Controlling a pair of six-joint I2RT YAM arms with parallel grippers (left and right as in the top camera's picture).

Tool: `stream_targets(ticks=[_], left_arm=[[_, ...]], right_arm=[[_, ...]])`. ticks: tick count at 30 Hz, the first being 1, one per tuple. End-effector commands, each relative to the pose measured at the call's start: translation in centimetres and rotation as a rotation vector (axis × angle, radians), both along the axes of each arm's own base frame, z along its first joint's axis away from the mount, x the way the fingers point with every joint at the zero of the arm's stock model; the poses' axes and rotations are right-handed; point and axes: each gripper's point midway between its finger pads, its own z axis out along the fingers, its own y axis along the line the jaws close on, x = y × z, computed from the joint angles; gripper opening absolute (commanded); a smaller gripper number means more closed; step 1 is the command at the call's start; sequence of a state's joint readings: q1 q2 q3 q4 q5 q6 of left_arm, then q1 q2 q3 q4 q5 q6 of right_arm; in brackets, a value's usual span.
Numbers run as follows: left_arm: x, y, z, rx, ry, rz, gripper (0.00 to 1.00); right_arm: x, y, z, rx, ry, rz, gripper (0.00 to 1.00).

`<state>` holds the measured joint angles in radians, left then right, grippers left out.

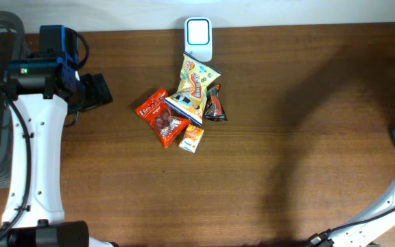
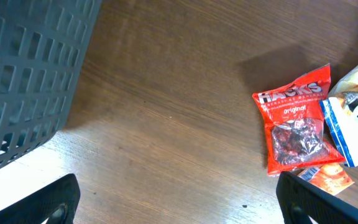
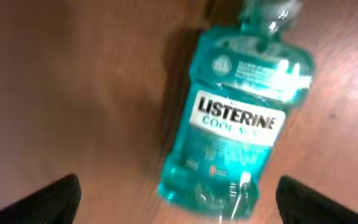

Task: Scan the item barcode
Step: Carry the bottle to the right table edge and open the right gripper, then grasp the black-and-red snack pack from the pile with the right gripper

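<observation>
Two spread, empty: left end effector [image 2: 179, 202], right end effector [image 3: 179, 202]. Listerine bottle [image 3: 238, 121] flat on counter [image 3: 73, 93]: rigid, slick, likely liquid-heavy; pinch across its narrow sides.

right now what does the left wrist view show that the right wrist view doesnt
Only the left wrist: a grey basket, a red candy bag, a blue and white packet and a small orange box close together. Only the right wrist: a teal mouthwash bottle lying flat, label up, blurred. Both: the brown wooden table, plus the arm's own open tool, the left end effector and the right end effector, dark fingers at the bottom corners.
</observation>
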<state>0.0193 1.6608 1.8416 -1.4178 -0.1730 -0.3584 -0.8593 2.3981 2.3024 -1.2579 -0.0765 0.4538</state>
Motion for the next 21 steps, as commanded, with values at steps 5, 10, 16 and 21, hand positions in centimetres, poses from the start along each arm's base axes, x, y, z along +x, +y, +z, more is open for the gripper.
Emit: stream_targets(ticks=[5, 10, 16, 21], left_arm=[[-0.1, 0.2, 0.2, 0.010, -0.004, -0.002, 0.99], [-0.1, 0.2, 0.2, 0.010, -0.004, -0.002, 0.99], [-0.1, 0.2, 0.2, 0.010, -0.004, -0.002, 0.99], [-0.1, 0.2, 0.2, 0.010, -0.004, -0.002, 0.99]], right_arm=[[9.6, 14.0, 16.8, 0.025, -0.427, 0.441, 0.99], [16.2, 38.1, 13.5, 0.074, -0.341, 1.060, 0.91], [17.3, 53.7, 4.9, 0.022, -0.189, 1.257, 0.56], [14.4, 58.5, -1.9, 0.040, -0.037, 1.319, 0.46]])
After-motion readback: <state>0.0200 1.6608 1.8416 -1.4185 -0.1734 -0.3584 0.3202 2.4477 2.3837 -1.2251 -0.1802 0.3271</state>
